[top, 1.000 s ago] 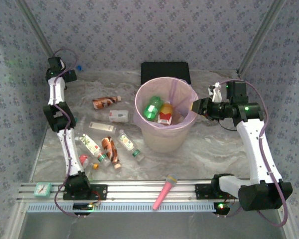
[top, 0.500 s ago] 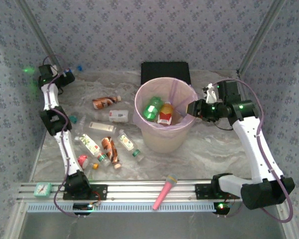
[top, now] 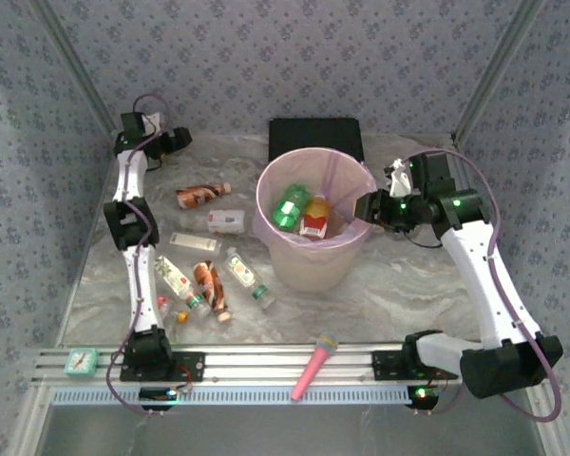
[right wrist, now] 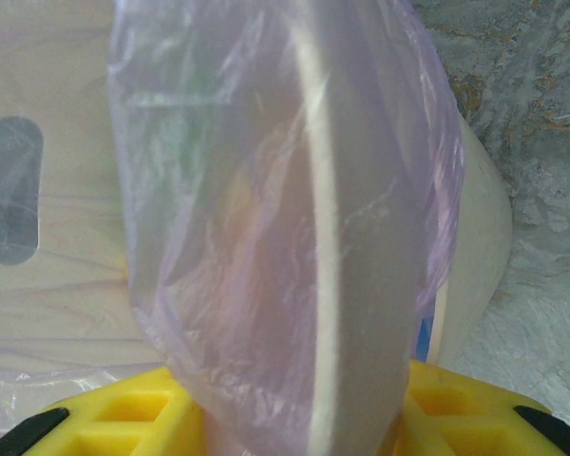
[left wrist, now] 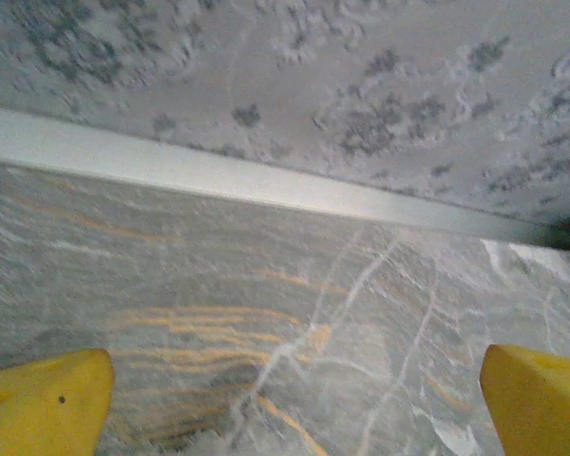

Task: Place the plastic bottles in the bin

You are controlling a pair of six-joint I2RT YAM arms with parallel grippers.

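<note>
The plastic bottles mostly lie loose on the desk, nearer the arm bases than the left pincer, which gapes wide and empty by the back wall. The right pincer clamps the rim of the bin, probably to steady it. A few bottles lie inside, just past its fingers.

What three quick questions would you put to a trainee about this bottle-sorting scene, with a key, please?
1. True or false: the left gripper is holding a bottle.
2. Where is the right gripper? A) on the pink stick; B) astride the rim of the bin; C) over the black box.
3. In the top view, on which side of the bin do the loose bottles lie?
Key: 1 false, it is open over bare table. 2 B. 3 the left.
</note>
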